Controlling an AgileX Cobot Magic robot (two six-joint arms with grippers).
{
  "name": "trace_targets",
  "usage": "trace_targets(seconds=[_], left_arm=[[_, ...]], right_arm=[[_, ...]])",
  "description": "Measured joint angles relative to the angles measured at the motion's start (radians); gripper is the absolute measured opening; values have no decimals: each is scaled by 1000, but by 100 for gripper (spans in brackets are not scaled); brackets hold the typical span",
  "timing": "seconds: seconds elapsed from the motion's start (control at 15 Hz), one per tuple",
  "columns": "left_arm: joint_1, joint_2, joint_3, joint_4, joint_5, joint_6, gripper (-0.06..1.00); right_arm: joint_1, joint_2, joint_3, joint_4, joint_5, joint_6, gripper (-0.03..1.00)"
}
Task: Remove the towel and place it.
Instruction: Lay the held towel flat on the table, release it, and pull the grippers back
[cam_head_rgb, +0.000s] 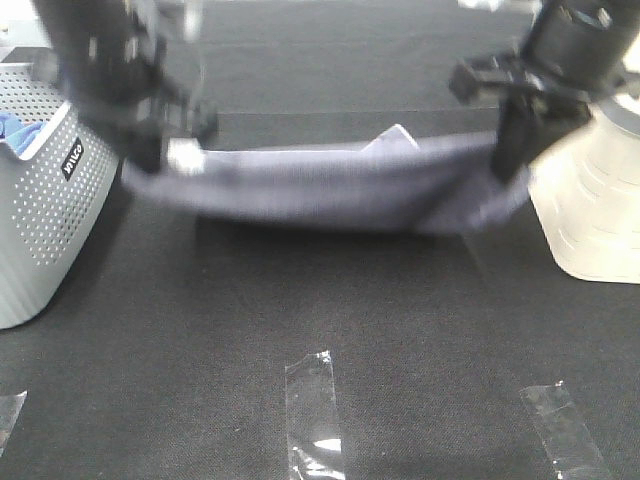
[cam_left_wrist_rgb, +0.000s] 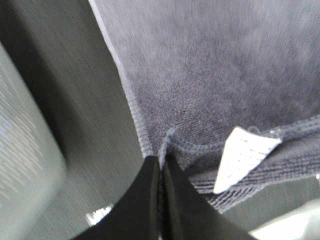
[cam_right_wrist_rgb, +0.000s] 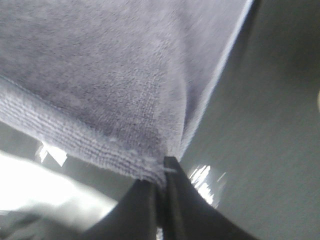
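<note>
- Transporting is the step in hand, by my judgement: the towel (cam_head_rgb: 320, 190) is out of the grey basket (cam_head_rgb: 40, 210) and slung between the two arms, not yet set down.
- Left gripper (cam_left_wrist_rgb: 161, 167): jaws pressed together on a hemmed corner of the towel, the cloth fanning away ahead of the tips; the basket lies just outboard of these jaws.
- Towel: spans from the left jaws across to the right jaws, sagging midway between them over the black table (cam_head_rgb: 200, 350). Whether the lowest part touches the table cannot be told; the picture is blurred.
- White label (cam_left_wrist_rgb: 245, 155): sewn at the hem, just beside the left jaws.
- Right gripper (cam_right_wrist_rgb: 162, 167): jaws pinched tight on the opposite corner, the hem running off from the tips; a pale container (cam_head_rgb: 590, 210) stands just outboard of them.
- Next move, as judged: both arms travel together, keeping the cloth taut, lower it flat, and only then part the jaws.
- Count, left to right: one basket; one blue cloth (cam_head_rgb: 12, 128) inside it; two grippers; one towel; one label; one pale container; three tape strips (cam_head_rgb: 312, 410) on the table, well in front of the jaws.
</note>
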Motion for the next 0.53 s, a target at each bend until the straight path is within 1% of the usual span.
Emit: trace_targets(seconds=[0.13, 0.2, 0.33, 0.53], left_arm=[[-50, -44, 151, -17, -2, -19, 0], [-88, -77, 241, -31, -13, -39, 0], [-134, -128, 331, -40, -21, -77, 0], [-198, -208, 435, -79, -25, -135, 0]], right_arm=[[0, -81, 142, 52, 0, -1, 0], [0, -115, 198, 66, -1, -1, 0], [0, -183, 317, 93, -1, -1, 0], [0, -269, 487, 142, -1, -1, 0]])
